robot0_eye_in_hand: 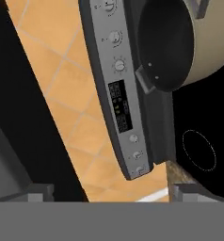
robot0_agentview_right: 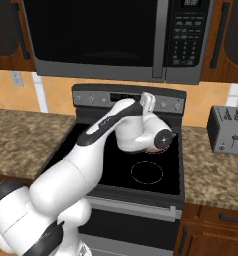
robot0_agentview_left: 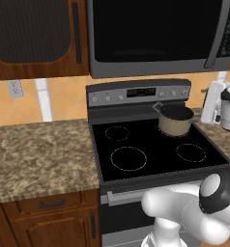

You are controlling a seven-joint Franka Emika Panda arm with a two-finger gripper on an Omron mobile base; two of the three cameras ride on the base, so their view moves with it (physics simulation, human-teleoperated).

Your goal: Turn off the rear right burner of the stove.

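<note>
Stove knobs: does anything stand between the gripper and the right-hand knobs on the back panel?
Nothing visible blocks them. In the hand view, the open gripper looks straight at the knobs. The pot stands just in front of the back panel, beside that line, so a low approach might brush its rim.

Light: even and flat; you get no clear source.
Shadows: faint, soft under the microwave (robot0_agentview_left: 155, 38).
Glare: none on the stove (robot0_agentview_left: 155, 149) glass.
Sharpness: soft, low resolution, jagged edges.
</note>
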